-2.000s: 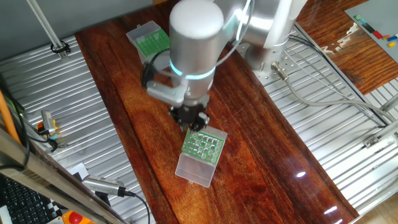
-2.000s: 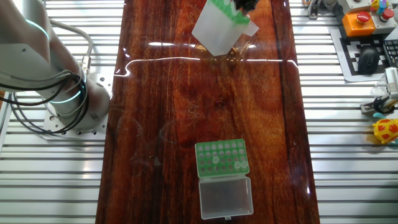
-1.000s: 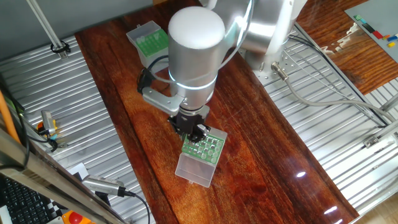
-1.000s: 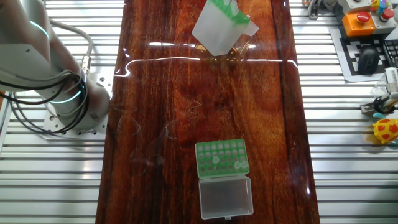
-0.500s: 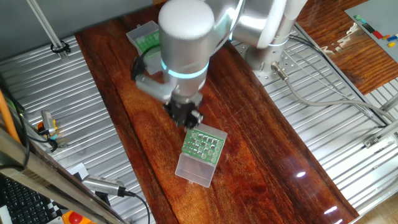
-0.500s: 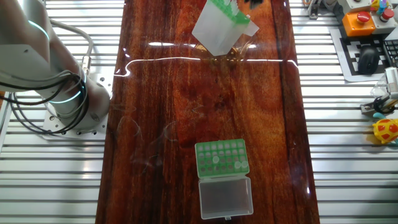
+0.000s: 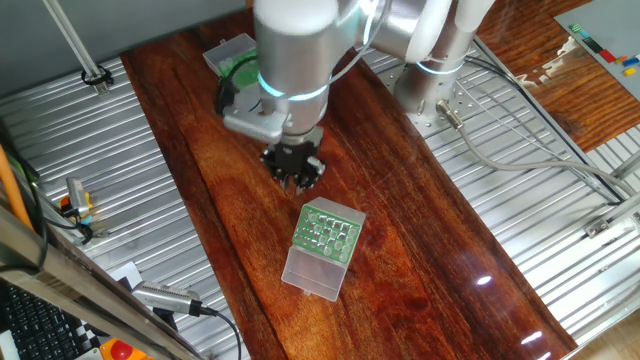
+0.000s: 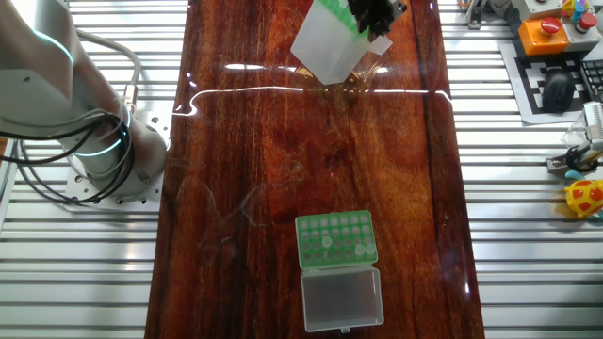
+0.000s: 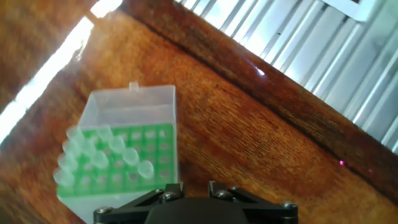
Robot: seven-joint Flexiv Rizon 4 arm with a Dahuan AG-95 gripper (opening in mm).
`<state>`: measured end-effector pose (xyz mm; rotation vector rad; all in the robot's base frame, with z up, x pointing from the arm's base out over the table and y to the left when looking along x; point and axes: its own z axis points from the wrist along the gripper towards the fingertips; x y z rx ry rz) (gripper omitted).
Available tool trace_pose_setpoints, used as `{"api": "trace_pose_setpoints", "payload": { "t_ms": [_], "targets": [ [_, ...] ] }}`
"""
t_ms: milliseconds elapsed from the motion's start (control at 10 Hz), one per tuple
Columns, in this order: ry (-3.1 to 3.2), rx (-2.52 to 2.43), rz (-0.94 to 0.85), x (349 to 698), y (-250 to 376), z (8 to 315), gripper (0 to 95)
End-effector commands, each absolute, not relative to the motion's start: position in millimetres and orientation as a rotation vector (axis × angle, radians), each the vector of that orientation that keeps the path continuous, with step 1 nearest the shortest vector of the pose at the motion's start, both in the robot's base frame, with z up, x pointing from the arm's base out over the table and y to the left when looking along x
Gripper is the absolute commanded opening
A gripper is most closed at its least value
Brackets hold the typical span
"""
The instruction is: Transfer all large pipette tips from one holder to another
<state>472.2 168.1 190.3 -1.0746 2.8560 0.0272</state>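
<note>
The hand (image 7: 296, 172) hovers just beside the tall translucent box (image 7: 324, 247), its grip impossible to tell, while a cluster of large pipette tips (image 9: 99, 155) already stands in that box and seemingly three wait in the low green rack (image 8: 336, 239), well apart from it.

Arm's gripper (image 7: 295, 172) hangs above bare wooden table (image 7: 420, 250), pointing down; dark fingers too small and bunched to read as spread or closed, nothing visibly held. Taller translucent box (image 7: 323, 249) sits just beyond gripper toward the near end, apart from it, set at an angle to the table edge. Its green perforated top insert (image 7: 328, 233) shows pale round tops of large pipette tips (image 7: 322, 235). Low green rack (image 7: 240, 63) lies at the far end, partly hidden behind the arm.
</note>
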Motion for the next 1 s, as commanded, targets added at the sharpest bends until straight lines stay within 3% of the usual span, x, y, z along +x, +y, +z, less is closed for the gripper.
{"api": "trace_pose_setpoints", "payload": {
  "t_ms": [100,700,1000],
  "targets": [
    [2.874,-0.985,0.031,474.5,169.6,189.6,19.0],
    [2.908,-0.963,-0.035,463.3,163.5,186.2,19.0],
    [2.902,-0.970,-0.040,449.6,161.2,168.7,19.0]
  ]
}}
